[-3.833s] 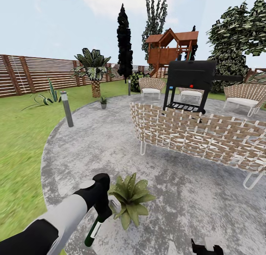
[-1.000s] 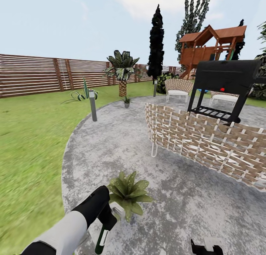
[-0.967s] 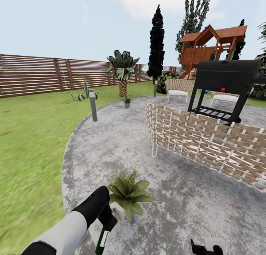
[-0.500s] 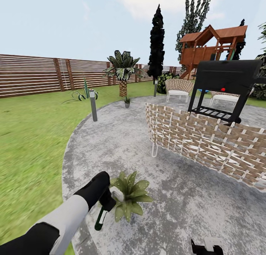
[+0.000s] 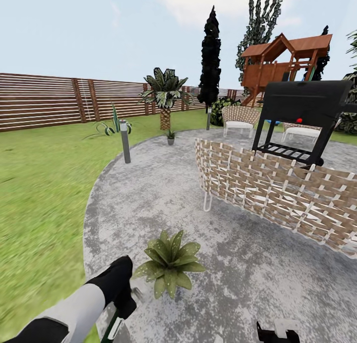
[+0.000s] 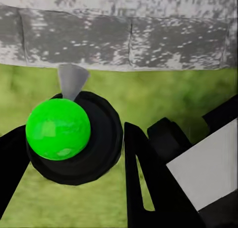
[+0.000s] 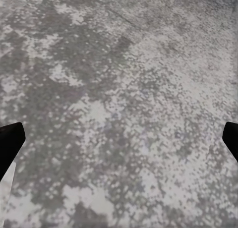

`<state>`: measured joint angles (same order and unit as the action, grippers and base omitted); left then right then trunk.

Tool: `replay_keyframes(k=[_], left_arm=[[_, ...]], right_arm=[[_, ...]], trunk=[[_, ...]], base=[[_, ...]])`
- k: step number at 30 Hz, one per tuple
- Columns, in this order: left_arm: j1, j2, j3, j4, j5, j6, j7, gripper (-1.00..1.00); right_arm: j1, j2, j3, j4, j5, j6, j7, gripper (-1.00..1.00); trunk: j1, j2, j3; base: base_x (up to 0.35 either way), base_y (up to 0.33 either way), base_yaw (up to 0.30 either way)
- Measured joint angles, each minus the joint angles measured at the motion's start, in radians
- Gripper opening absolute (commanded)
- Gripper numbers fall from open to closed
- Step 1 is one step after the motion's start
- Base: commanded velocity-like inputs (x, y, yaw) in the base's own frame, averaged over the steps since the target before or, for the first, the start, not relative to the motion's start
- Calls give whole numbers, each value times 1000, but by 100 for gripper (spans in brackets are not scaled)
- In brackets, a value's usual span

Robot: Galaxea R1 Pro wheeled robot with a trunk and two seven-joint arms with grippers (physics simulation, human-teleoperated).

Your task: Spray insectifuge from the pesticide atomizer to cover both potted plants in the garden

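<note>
In the head view my left gripper point(image 5: 126, 303) is low at the left, shut on the pesticide atomizer point(image 5: 113, 328). Its dark green body with the white band hangs down toward the frame's edge. The left wrist view looks along the atomizer point(image 6: 58, 129) end-on, a bright green round end in a dark collar, with black fingers point(image 6: 148, 183) on either side. One potted plant point(image 5: 170, 266) sits on the paving just right of and beyond that gripper. The other potted plant point(image 5: 170, 136) is far off at the paving's rim. My right gripper point(image 5: 275, 331) is open over bare paving point(image 7: 119, 114).
A woven wicker sofa point(image 5: 277, 189) and a black grill point(image 5: 302, 114) stand to the right. A grey bollard light point(image 5: 125, 142), striped agave point(image 5: 111, 127) and palm point(image 5: 163, 97) line the paving's far left edge. Lawn point(image 5: 39, 194) and the slat fence point(image 5: 44, 102) lie left.
My left arm has drawn back and down toward the lower left with the atomizer, away from the near potted plant. The camera swung earlier; the right gripper is still.
</note>
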<state>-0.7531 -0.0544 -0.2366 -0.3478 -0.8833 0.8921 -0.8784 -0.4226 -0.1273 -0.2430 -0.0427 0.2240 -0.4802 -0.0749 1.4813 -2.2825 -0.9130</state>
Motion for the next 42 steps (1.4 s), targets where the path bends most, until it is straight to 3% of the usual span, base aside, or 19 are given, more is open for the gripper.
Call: replay_keyframes(k=[5,7,10,15,22,28,32,36,38,40,42], left_arm=[[3,-16,77,-22,0,-4,12,-100],[3,-22,114,-100,-1,-4,16,-100],[6,-2,123,-116,-7,-4,15,-100],[3,-2,120,-174,-4,6,16,-100],[3,-10,116,-186,-12,10,13,-100],[-9,-13,114,-184,-8,37,4,-100],[-45,-32,94,-184,-24,49,-104,-100],[-120,-39,43,-184,-57,94,-168,-100],[-144,-39,37,-184,-70,97,-196,-100],[-186,-41,33,-177,-97,98,-233,-100],[-197,-48,1,-172,-128,98,-275,-100]], right_arm=[[0,0,0,0,0,0,0,100],[0,0,-1,-1,0,0,0,100],[0,0,-1,-1,-1,0,0,100],[0,0,-1,-1,-3,0,-2,100],[0,0,-1,-1,-3,0,-2,100],[0,0,-1,-2,-3,0,-2,100],[0,0,-1,-2,-3,0,-2,100],[0,0,-1,-2,-3,0,-2,100],[0,0,-1,-2,-3,0,-2,100],[0,0,-1,-2,-3,0,-2,100],[0,0,-1,-2,-3,0,-2,100]], trunk=[[0,0,0],[0,0,0],[0,0,0],[19,-35,-23],[46,-84,-56],[46,-84,-61],[46,-84,-61],[46,-84,-61],[46,-84,-61],[46,-84,-61],[46,-84,-61]], base=[[0,0,0],[0,0,0],[0,0,0],[0,0,0],[0,0,0],[0,0,0],[0,0,0],[0,0,0],[0,0,0],[0,0,0],[0,0,0]])
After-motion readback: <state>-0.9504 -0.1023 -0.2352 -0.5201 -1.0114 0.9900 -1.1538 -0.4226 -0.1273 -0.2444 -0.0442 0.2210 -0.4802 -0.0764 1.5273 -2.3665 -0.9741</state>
